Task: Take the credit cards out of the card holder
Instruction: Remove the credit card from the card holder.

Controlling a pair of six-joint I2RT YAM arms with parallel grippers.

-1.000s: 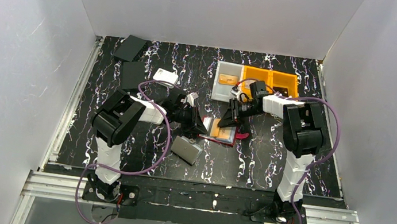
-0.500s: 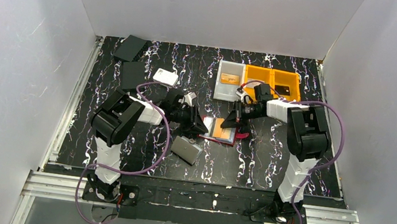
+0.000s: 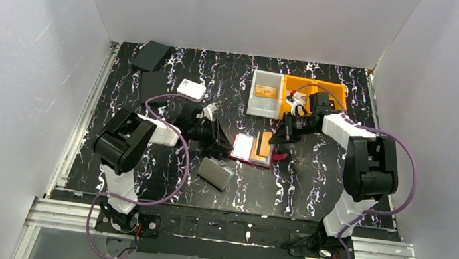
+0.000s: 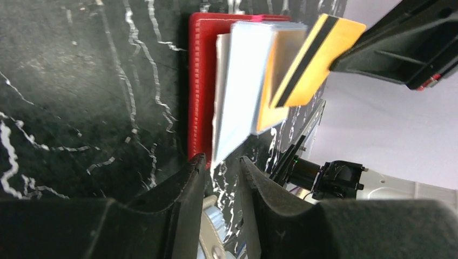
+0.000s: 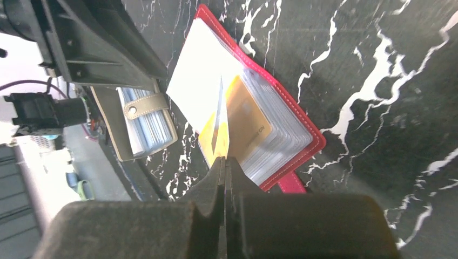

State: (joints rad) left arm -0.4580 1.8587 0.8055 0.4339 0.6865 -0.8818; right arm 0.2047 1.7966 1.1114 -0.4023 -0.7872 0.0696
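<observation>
Right gripper point(image 5: 224, 164): jaws shut tight on an orange-gold credit card point(image 5: 220, 127), held edge-up just above the open pages | red card holder point(image 3: 252, 150): lying open mid-table point(image 3: 314, 181), between both arms | left gripper point(image 4: 222, 167): jaws narrowly apart, at the corner of a clear sleeve page point(image 4: 237, 97)

The right hand point(image 5: 224, 161) has closed on an orange-gold card point(image 4: 318, 54), tilting it up.

Robotics test cell: plain white panel walls point(image 3: 242, 11) enclose a black marble-patterned surface point(image 3: 300, 186); two robot arms point(image 3: 124, 146) bolted to an aluminium rail frame point(image 3: 219, 237).
</observation>
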